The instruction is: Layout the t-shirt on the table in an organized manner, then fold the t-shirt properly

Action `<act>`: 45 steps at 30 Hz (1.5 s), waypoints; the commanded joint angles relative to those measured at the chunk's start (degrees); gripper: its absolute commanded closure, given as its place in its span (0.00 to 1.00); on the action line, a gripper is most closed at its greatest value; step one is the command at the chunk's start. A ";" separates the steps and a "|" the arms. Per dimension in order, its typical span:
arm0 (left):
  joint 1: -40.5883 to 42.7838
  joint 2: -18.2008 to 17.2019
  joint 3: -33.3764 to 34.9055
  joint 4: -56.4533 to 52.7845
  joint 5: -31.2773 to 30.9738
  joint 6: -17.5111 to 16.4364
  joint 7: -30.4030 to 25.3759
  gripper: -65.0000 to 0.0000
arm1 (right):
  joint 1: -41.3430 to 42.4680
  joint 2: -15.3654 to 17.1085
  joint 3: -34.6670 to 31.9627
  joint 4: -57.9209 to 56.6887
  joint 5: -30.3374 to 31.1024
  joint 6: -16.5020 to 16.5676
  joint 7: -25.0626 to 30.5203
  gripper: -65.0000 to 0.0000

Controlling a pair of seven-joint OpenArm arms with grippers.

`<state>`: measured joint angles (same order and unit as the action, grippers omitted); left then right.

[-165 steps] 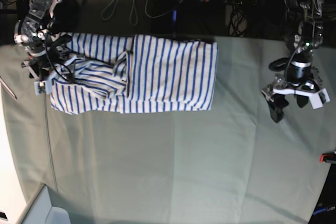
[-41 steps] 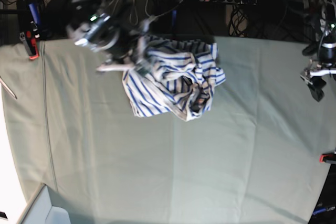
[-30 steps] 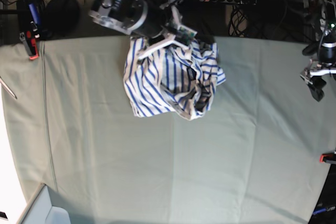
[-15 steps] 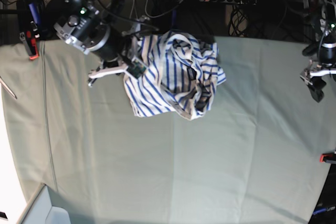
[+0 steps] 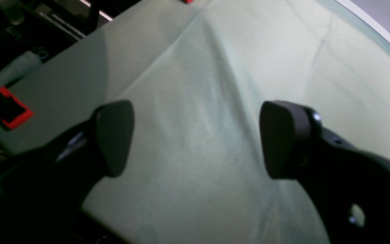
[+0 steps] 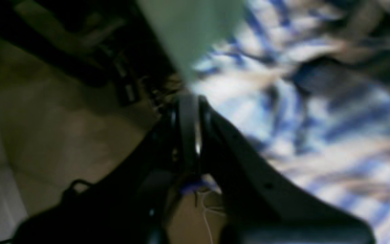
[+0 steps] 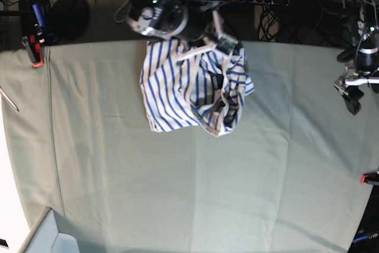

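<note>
While the t-shirt [image 7: 192, 90] lies bunched at the far edge of the surface [image 7: 177, 194], neither spread nor folded, the right pincer [image 6: 188, 112] has just closed beside it and the left pincer [image 5: 195, 135] hangs spread, empty, well apart.

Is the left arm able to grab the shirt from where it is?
Probably not yet. The left gripper hangs open at the table's far edge, with only bare cloth under it. The shirt lies bunched well away, by the right gripper. Nothing blocks the way.
</note>
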<state>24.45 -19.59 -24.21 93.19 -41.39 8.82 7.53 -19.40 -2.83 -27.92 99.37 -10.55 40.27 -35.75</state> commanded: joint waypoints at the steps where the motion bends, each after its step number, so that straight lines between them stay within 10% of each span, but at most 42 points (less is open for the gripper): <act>1: -0.05 -1.11 -0.54 1.10 0.38 -0.07 -1.42 0.13 | 0.10 -0.29 -1.04 0.36 0.74 -0.27 1.59 1.00; 11: -0.05 -1.37 -0.63 0.40 0.46 -0.07 -1.42 0.13 | -0.25 4.98 2.12 12.23 0.74 -0.27 1.07 1.00; 29: 0.04 -1.37 -0.63 0.31 0.55 -0.07 -1.42 0.13 | 5.02 -2.49 3.53 -9.57 0.74 -0.27 5.90 1.00; 38: 0.04 -1.37 -0.63 -0.57 0.55 -0.07 -1.42 0.13 | 3.00 -1.78 -2.89 -0.52 0.66 -0.27 5.73 1.00; 45: 1.27 -1.11 -0.19 0.40 0.46 -0.07 -1.42 0.13 | 5.20 -0.55 6.08 5.81 0.74 -0.27 5.46 1.00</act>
<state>25.56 -19.97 -24.12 92.44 -41.17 8.82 7.53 -14.96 -2.74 -21.52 104.16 -10.63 40.29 -31.79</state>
